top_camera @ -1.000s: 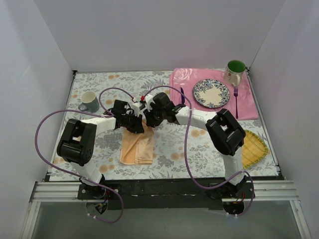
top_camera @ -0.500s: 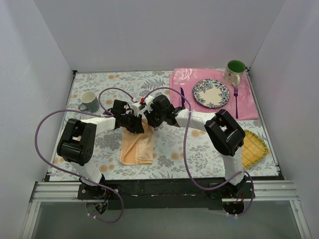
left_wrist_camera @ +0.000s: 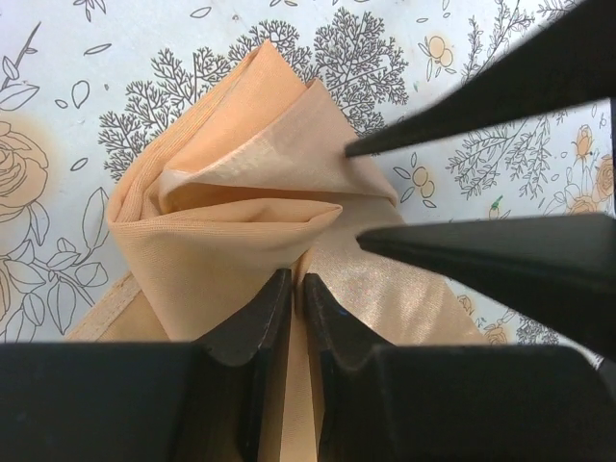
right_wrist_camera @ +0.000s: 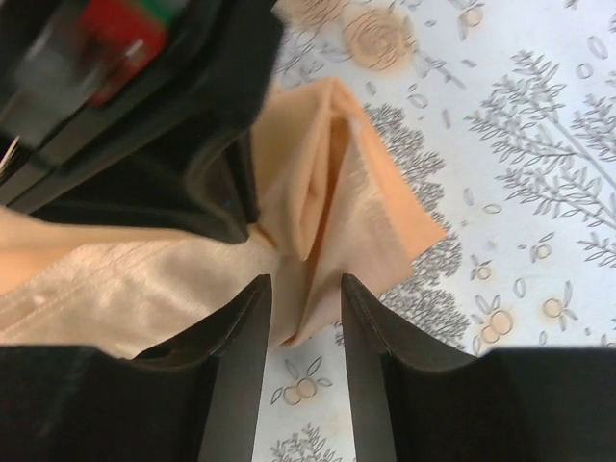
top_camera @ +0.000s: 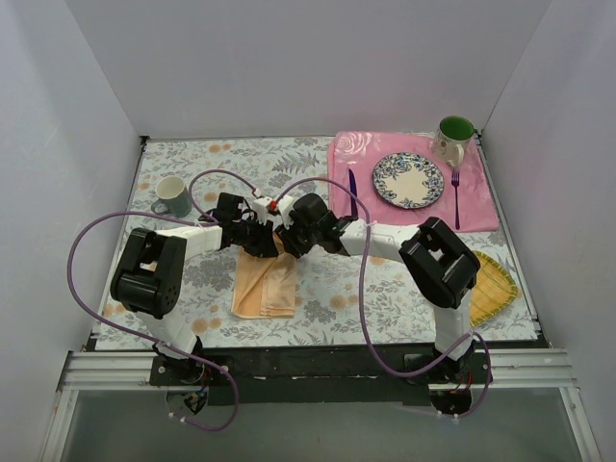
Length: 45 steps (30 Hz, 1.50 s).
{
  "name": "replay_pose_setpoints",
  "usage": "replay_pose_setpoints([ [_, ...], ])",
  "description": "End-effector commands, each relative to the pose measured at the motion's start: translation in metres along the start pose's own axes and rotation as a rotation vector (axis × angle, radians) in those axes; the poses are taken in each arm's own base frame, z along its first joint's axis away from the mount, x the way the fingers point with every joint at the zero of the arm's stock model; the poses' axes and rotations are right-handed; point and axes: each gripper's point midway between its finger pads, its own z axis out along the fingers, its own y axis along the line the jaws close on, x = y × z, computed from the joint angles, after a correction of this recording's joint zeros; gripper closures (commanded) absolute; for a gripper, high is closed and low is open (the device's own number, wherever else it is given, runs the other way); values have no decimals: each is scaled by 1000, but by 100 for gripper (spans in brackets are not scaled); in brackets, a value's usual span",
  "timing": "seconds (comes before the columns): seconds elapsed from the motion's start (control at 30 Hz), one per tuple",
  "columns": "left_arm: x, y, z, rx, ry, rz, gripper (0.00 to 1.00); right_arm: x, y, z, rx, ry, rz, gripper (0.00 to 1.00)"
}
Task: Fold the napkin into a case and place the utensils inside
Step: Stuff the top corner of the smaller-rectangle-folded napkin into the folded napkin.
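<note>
The napkin, folded into a narrow strip, lies left of the counter's middle, toward its near edge. The left claw pinches a fold at the strip's bunched far end. The right claw stands spread, straddling that end's corner.

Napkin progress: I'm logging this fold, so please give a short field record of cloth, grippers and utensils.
napkin: folded into a strip, far end bunched
left gripper: shut on the napkin's bunched end
right gripper: open, jaws astride the same end
knife: on the pink placemat, left of the plate
fork: on the placemat, right of the plate
</note>
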Motion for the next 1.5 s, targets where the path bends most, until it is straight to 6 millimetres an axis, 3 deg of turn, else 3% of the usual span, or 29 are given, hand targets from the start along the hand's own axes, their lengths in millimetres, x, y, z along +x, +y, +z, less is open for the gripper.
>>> replay_pose_setpoints([
  [0.0, 19, 5, 2, -16, 52, -44, 88, -25, 4, -20, 12, -94, -64, 54],
  [0.07, 20, 5, 1, -16, 50, -48, 88, -30, 3, -29, 22, -119, -85, 53],
  [0.13, 18, 3, 1, -16, 44, -48, 87, -47, -1, -42, 45, -188, -106, 51],
  [0.17, 18, 4, 1, -15, 43, -49, 87, -38, -1, -44, 50, -188, -109, 51],
  [0.2, 18, 3, 1, -16, 43, -49, 87, -58, -3, -50, 73, -276, -132, 51],
  [0.23, 18, 4, 1, -15, 42, -50, 87, -62, -6, -57, 96, -307, -130, 52],
  [0.3, 19, 3, 1, -14, 44, -50, 87, -58, -11, -56, 123, -305, -132, 31],
  [0.37, 20, 2, 1, -9, 45, -52, 87, -48, -1, -49, 40, -255, -191, 36],
  [0.63, 16, 1, 2, -1, 38, -68, 86, -38, -26, -37, 215, -304, -351, 46],
  [1.07, 18, 1, 3, -3, 41, -75, 86, -32, 0, -22, 154, -304, -386, 44],
  [1.2, 20, 2, 3, -4, 43, -73, 86, -18, -4, -11, 179, -262, -374, 44],
  [1.47, 20, 2, 2, -2, 44, -72, 86, -11, -12, -5, 217, -242, -391, 45],
])
